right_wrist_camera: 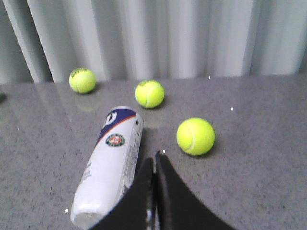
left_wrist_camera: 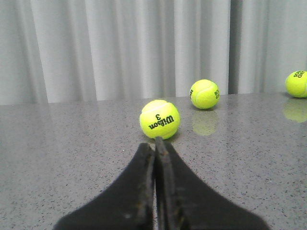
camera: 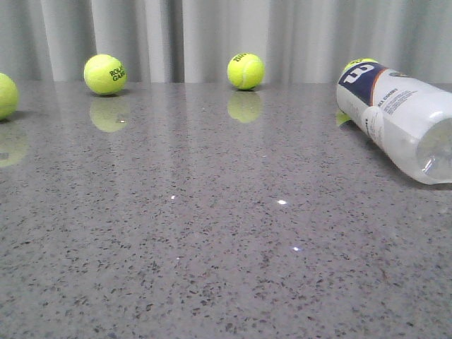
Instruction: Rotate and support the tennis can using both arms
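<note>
The left gripper [left_wrist_camera: 155,143] has its two black fingers pressed together, with only a thin seam between them and nothing held. It hangs low over the speckled grey table [left_wrist_camera: 57,143]. Just beyond its tips sits a tennis ball [left_wrist_camera: 159,119] printed "Wilson 3", close to the tips but apart from them. Farther out and off to one side lies a second ball [left_wrist_camera: 205,94], and a third ball [left_wrist_camera: 297,84] shows at the edge of that wrist view. A pale pleated curtain [left_wrist_camera: 120,48] closes off the far side of the table.

The right gripper [right_wrist_camera: 154,160] is likewise closed tight, fingers flat against each other and empty. Right alongside it the tennis can [right_wrist_camera: 111,163] lies on its side on the table; its white body runs past the fingers, and whether it touches them cannot be told. The navy end with the white logo and the round green emblem points away from the gripper, and the clear end lies nearer the wrist. On the gripper's other side, a little ahead of the tips, rests a plain ball [right_wrist_camera: 195,136]. Beyond the can's navy end sit two further balls [right_wrist_camera: 149,93] [right_wrist_camera: 82,80], near the curtain.

In the front view the can [camera: 402,123] lies tilted across the right part of the table, and neither arm shows there.
</note>
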Robot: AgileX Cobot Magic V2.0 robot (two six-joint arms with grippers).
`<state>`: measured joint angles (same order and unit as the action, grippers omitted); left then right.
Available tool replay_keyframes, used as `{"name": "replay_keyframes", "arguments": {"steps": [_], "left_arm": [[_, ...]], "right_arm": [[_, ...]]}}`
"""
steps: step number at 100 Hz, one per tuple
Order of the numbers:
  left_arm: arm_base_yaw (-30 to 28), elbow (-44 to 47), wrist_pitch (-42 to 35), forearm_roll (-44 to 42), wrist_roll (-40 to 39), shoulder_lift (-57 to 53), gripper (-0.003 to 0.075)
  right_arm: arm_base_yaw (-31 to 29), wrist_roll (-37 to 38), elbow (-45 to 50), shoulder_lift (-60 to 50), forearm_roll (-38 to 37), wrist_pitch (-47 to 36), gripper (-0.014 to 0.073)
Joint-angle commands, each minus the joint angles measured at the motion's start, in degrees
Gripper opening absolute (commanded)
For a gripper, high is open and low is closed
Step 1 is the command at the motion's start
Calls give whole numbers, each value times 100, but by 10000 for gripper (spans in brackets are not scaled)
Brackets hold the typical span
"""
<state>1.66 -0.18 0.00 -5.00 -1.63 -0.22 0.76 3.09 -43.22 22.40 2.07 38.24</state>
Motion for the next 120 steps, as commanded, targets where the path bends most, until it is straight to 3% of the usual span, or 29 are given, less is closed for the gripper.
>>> {"name": "replay_keyframes", "arguments": {"steps": [1, 33, 40, 52, 64, 70, 92, 120], "left_arm": [[-16, 272, -432, -10, -62, -219, -21], [-16, 272, -432, -10, -62, -219, -21], [-16, 272, -432, -10, -62, -219, -21], [-16, 272, -432, -10, -62, -219, -21], [-16, 272, -432, -10, -62, -219, -21], [-16, 272, -432, -10, -62, -219, -21], [-16, 272, -432, -10, -62, -219, -21], [-16, 272, -432, -10, -62, -219, -21]], "right_arm": [[-30, 2, -680, 639, 24, 452, -68], [-30, 2, -1000, 1693, 25, 876, -62], [-30, 2, -1000, 1813, 37, 955, -20], [-30, 2, -1000, 1917, 52, 1215, 190], [-30, 2, -1000, 1950, 52, 1496, 545], [-30, 2, -1000, 1950, 52, 1560, 674], [-30, -127, -1013, 1976, 209, 1355, 647], [-25, -998, -1428, 3055, 1311, 962, 647]]}}
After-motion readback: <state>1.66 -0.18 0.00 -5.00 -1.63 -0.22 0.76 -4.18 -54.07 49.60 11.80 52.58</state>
